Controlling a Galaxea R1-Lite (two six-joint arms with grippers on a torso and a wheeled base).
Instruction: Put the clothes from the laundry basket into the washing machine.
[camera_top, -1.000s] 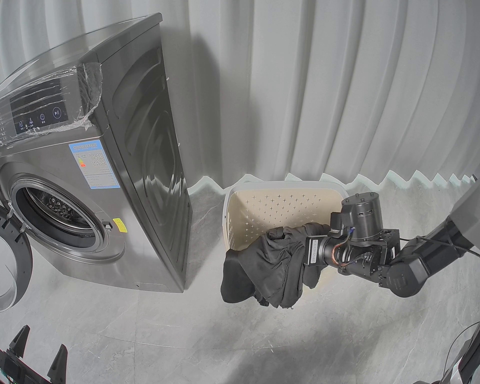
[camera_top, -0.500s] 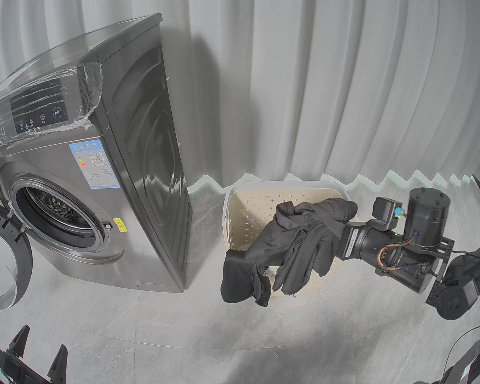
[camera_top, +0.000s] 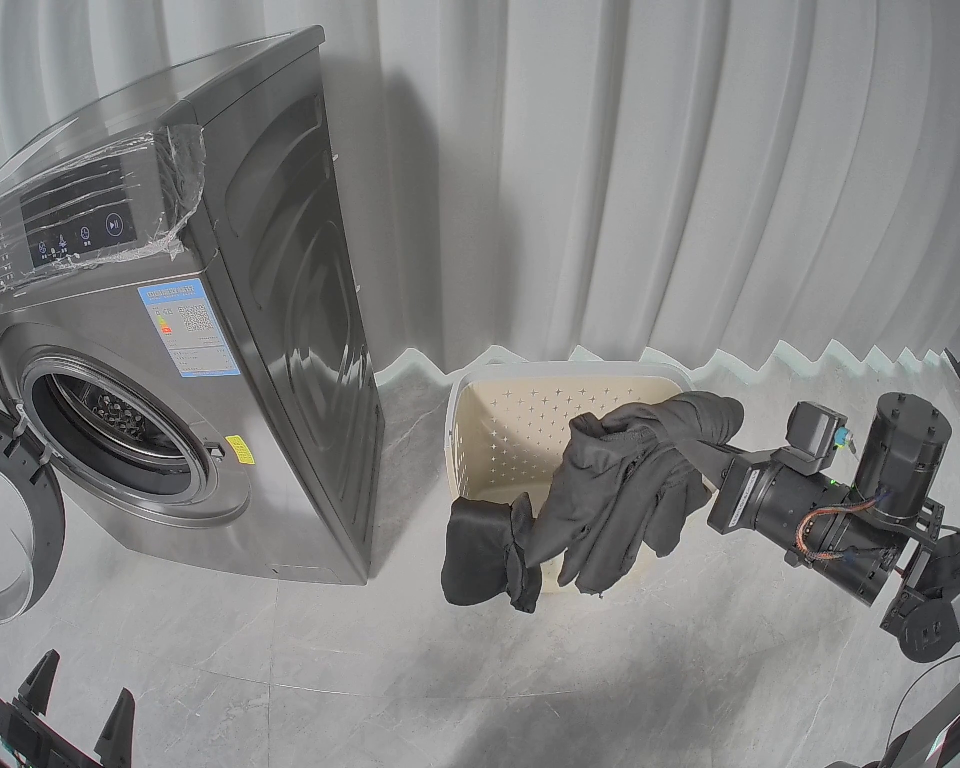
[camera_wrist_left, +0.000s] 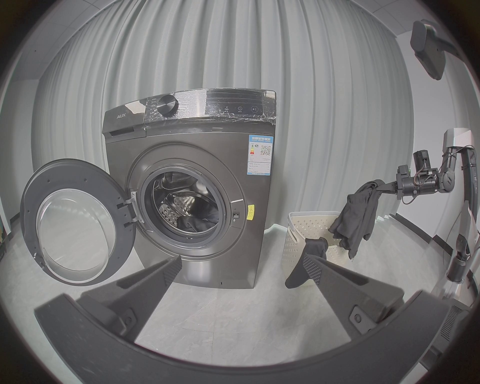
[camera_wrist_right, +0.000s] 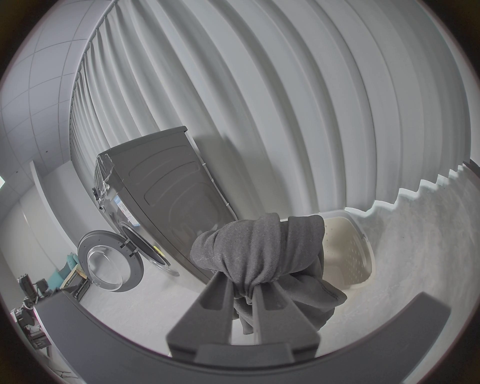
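Since a second ago the right pincer (camera_top: 703, 456) has risen and drawn back toward four o'clock. The dark garment (camera_top: 620, 480) has come up with it, off the near rim of the laundry basket (camera_top: 560, 372).

Going from nine o'clock across in the head view, we see the left pincer (camera_top: 76, 706) low at seven o'clock. Its fingers are spread wide with nothing between them. In its own wrist view, the left pincer (camera_wrist_left: 240, 280) faces the washing machine (camera_wrist_left: 200, 175). The machine (camera_top: 200, 300) fills the nine-to-ten o'clock side. Its round door (camera_top: 25, 540) is swung open toward nine o'clock, leaving the drum mouth uncovered.

Just past centre toward five o'clock, the laundry basket stands on the floor (camera_top: 400, 660), beside the machine and in front of the curtain (camera_top: 650, 180). A second dark cloth (camera_top: 485, 565) is draped over the basket's near corner at seven o'clock and hangs down outside the wall.

The dark garment hangs in folds above the basket's four o'clock half, clear of the second cloth. At four o'clock the right pincer (camera_wrist_right: 243, 292) is pressed together on a bunched fold of that garment (camera_wrist_right: 260, 245).
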